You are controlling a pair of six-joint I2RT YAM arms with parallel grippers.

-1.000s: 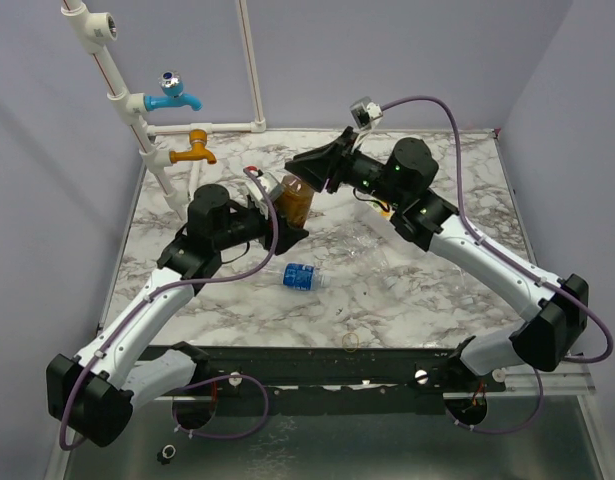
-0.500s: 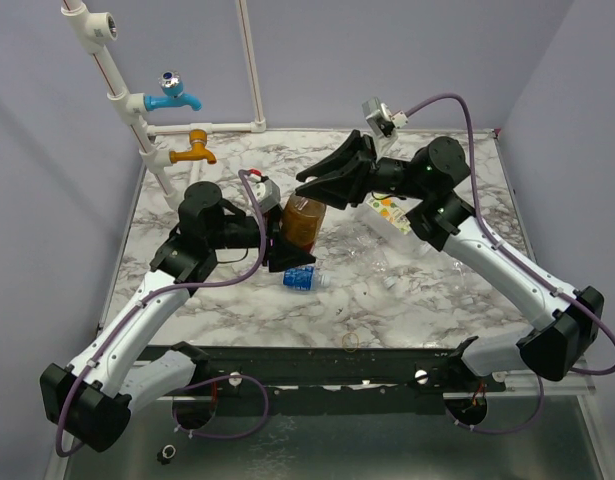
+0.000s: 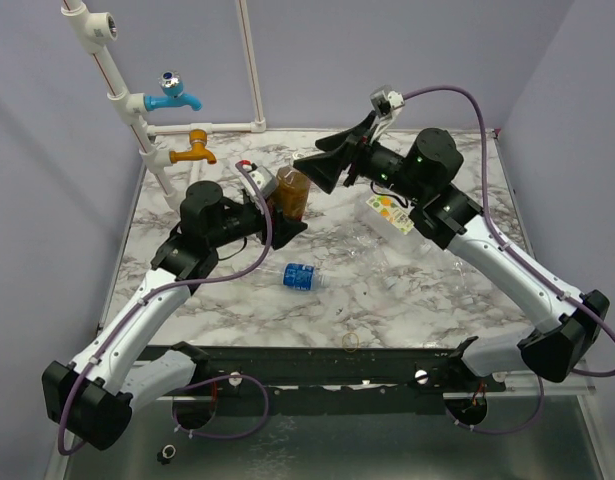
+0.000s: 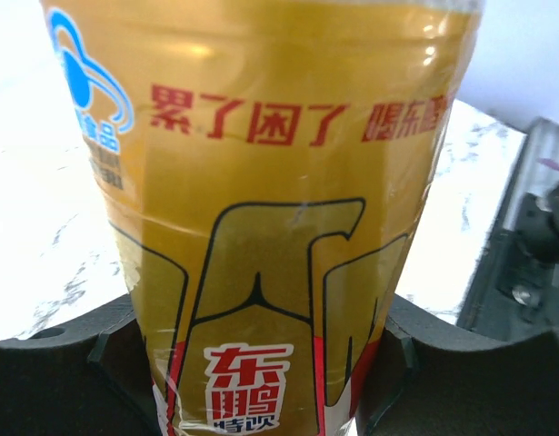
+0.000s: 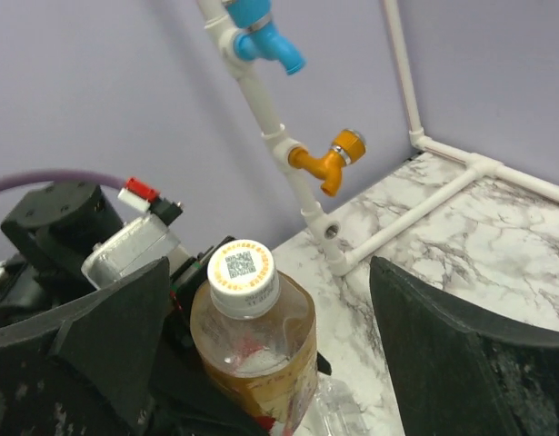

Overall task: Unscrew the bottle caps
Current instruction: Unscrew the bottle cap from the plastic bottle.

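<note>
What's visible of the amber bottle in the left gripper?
Clear plastic amber bottle, amber liquid inside, gold label with red Chinese lettering. White cap with a QR code on top sits on the neck. Roughly upright, clamped at the lower body by the left gripper. The right gripper stands open to either side of it, touching nothing.

Your left arm (image 3: 137,320) runs from lower left up to centre frame, with the left gripper (image 3: 285,222) clamped on the bottle (image 3: 292,195). Your right arm (image 3: 507,270) arches from lower right to upper centre. The right gripper (image 3: 339,150) is spread wide, its fingers either side of the cap (image 5: 242,277) and not touching it.
</note>
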